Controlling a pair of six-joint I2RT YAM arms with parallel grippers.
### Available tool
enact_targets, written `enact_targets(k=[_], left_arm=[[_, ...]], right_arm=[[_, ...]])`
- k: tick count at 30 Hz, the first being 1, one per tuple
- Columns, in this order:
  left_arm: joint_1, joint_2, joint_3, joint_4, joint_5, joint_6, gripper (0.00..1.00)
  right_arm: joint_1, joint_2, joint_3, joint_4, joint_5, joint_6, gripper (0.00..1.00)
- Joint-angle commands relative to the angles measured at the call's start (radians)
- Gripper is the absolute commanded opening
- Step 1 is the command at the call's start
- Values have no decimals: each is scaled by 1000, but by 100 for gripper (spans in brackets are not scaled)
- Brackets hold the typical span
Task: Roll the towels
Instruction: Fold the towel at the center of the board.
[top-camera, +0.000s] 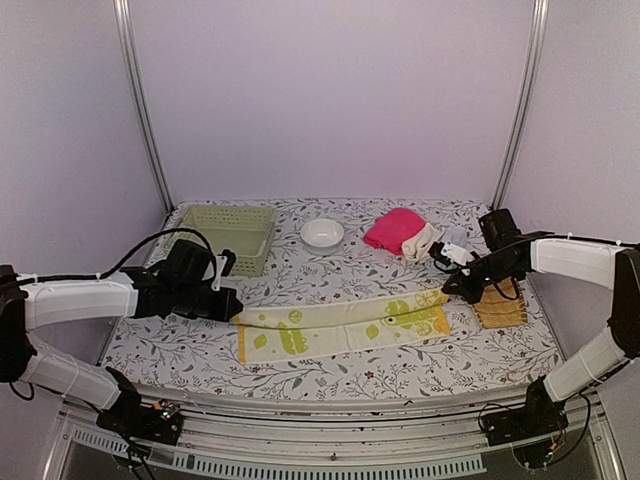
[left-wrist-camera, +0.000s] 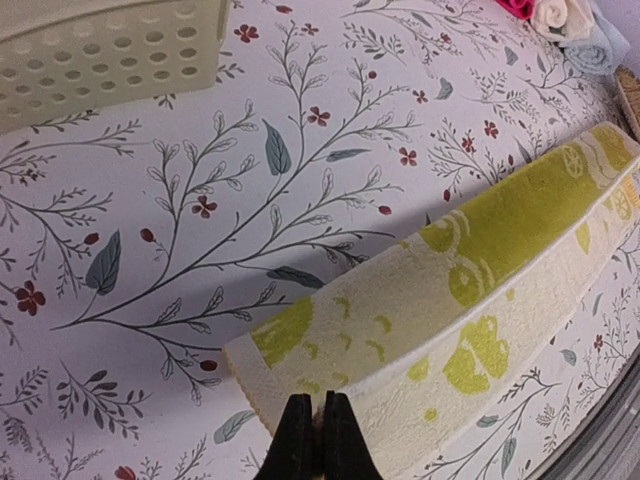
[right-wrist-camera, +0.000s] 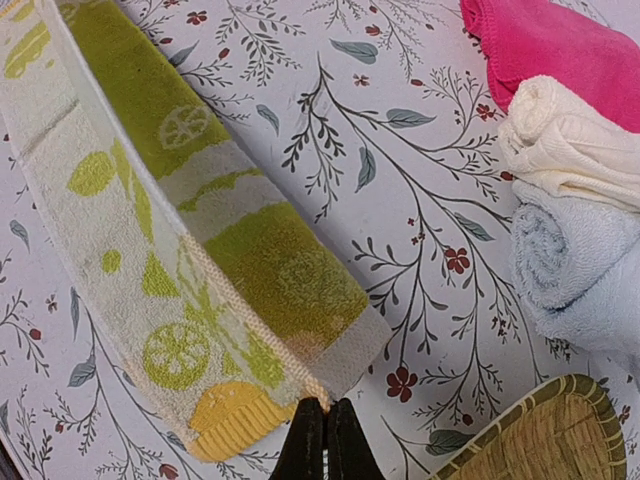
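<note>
As the top view shows, the left gripper (top-camera: 235, 311) and right gripper (top-camera: 449, 288) hold up the ends of the yellow-green towel (top-camera: 330, 330) mid-table, probably to fold it narrower for rolling. Each wrist view shows jaws clenched on its hem.

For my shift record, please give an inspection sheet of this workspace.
Surface: floral-print tablecloth, flat.
Job's things: yellow-green-and-cream cloth towel folded lengthwise, held at both ends; bright pink towel, rolled cream-white towel and rolled pale blue towel side by side.
Clutter: pale green plastic basket, small white bowl, yellow woven tray.
Grippers: left gripper, right gripper both shut on that towel.
Cables: black cable looping above left arm.
Surroundings: plain walls, metal posts.
</note>
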Motion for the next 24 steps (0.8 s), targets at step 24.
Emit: enact_targets(k=[24], left_arm=[[-70,2,-127,41,161,-114,0]], right_arm=[[-7,-38,-168,-11,-63,-196,3]])
